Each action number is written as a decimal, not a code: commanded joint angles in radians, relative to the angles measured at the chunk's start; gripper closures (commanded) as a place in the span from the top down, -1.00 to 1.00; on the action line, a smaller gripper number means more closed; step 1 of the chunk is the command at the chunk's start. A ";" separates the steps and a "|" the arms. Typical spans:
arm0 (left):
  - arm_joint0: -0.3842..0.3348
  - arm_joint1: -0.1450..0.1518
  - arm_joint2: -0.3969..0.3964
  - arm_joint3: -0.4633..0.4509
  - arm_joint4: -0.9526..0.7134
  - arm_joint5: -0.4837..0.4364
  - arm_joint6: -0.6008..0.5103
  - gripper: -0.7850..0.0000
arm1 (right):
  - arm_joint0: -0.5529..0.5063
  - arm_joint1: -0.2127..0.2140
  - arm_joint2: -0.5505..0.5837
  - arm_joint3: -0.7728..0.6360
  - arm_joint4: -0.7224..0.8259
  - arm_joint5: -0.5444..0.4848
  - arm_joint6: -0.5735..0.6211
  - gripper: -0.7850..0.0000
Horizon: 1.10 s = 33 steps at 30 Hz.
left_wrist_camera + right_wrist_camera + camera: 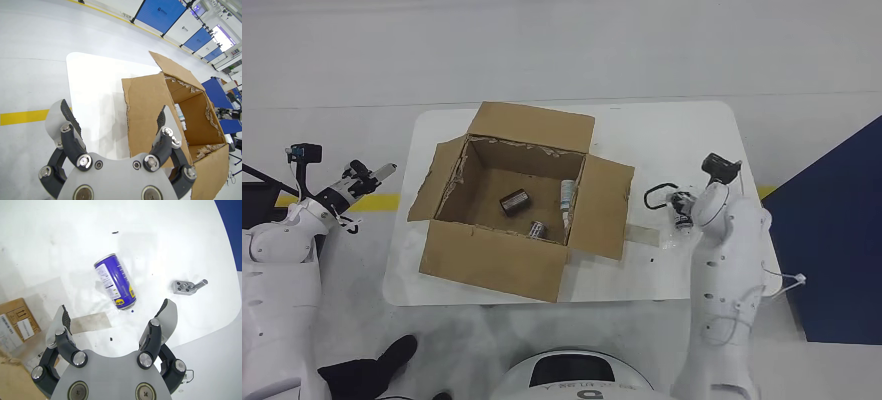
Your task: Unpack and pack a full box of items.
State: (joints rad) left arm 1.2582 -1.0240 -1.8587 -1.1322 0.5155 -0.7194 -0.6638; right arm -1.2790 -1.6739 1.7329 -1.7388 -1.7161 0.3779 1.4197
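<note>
The open cardboard box [497,260] is sitting on the table [672,130]. The right gripper [115,309] is hovering over a blue spray can [115,281] lying near the box, fingers apart. The left gripper [113,109] is hanging off the table's edge, fingers likewise apart.

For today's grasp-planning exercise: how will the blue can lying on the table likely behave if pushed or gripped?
The can lies on its side, so a sideways push would probably roll it. Its smooth metal wall looks stiff but possibly slippery.
</note>
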 commanded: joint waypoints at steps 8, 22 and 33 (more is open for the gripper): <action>0.000 0.000 0.000 0.000 0.000 0.000 0.000 1.00 | 0.098 0.012 0.027 0.200 -0.038 0.019 -0.022 -0.01; 0.000 0.000 0.000 0.000 0.000 0.000 0.000 1.00 | 0.099 0.011 -0.013 0.225 -0.106 0.032 -0.010 -1.00; 0.000 0.000 0.000 0.000 0.000 0.000 0.000 1.00 | -0.118 -0.017 -0.019 -0.259 0.250 0.076 -0.099 -1.00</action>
State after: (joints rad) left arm 1.2582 -1.0240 -1.8587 -1.1322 0.5155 -0.7194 -0.6638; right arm -1.3667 -1.6891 1.7225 -1.9329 -1.5241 0.4613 1.3407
